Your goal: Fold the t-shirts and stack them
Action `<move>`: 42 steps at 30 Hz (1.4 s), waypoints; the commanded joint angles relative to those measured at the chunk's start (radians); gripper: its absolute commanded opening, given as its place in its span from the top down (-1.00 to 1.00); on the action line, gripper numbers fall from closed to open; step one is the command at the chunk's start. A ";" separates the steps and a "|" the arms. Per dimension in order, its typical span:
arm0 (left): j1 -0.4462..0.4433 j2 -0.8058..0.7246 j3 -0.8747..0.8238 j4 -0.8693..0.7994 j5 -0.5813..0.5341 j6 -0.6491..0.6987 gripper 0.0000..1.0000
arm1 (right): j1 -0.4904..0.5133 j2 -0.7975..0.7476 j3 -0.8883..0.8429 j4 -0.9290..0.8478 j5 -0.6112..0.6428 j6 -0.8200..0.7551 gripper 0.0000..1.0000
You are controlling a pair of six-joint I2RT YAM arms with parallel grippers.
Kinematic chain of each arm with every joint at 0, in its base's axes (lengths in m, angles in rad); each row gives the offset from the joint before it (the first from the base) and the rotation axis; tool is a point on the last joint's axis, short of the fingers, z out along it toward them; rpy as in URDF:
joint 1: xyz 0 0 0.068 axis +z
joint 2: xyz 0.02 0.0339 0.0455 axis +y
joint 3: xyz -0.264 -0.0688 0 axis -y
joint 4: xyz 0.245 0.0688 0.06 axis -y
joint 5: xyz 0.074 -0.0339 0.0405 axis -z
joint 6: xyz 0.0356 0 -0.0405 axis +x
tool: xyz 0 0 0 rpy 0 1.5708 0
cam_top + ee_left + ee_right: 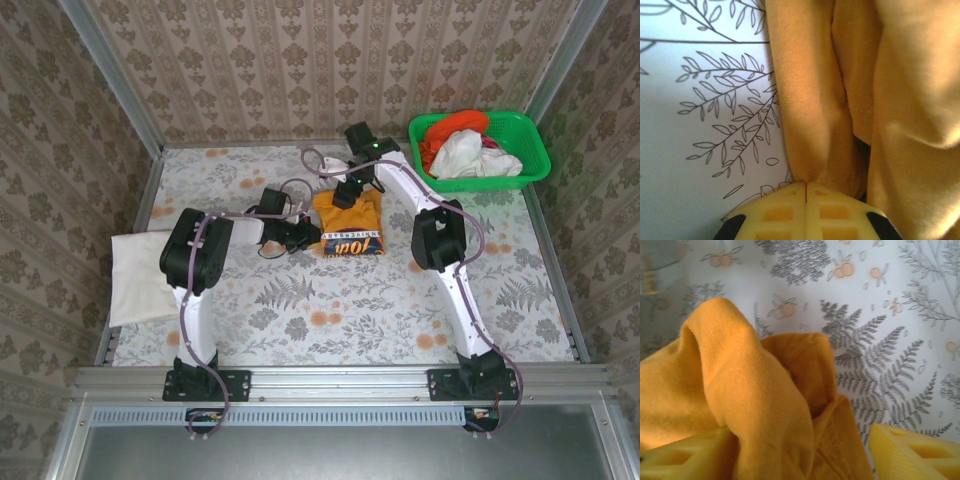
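Amber shirt mid-table, one claw biting it, the other gaping over it

Closest in, a folded white shirt (140, 275) lies flat at the left edge of the floral table (330, 310), well apart from both claws. Mid-table, the amber-orange t-shirt (348, 218) sits bunched, blue print along its near hem. The left gripper (805, 192) is at its left edge, jaws squeezed together with fabric gathering into the tips. The right gripper (800, 455) sits at the shirt's far edge, jaws spread, a hump of shirt rising between them. Far right, a green lattice basket (528, 165) holds white and red-orange shirts (462, 145).
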 commanded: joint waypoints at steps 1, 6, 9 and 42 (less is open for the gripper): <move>0.004 0.050 -0.075 -0.108 -0.152 -0.012 0.99 | -0.013 -0.157 -0.161 0.247 0.032 0.117 -0.53; 0.005 -0.044 -0.096 -0.109 -0.174 -0.016 0.81 | -0.022 -0.324 -0.406 0.500 0.076 0.343 -0.63; 0.008 -0.121 -0.117 -0.123 -0.228 -0.010 0.59 | -0.026 -0.431 -0.571 0.619 0.069 0.453 -0.85; -0.148 -0.133 0.036 -0.102 -0.455 -0.047 -0.13 | -0.113 -0.362 -0.684 0.476 0.255 0.925 -0.46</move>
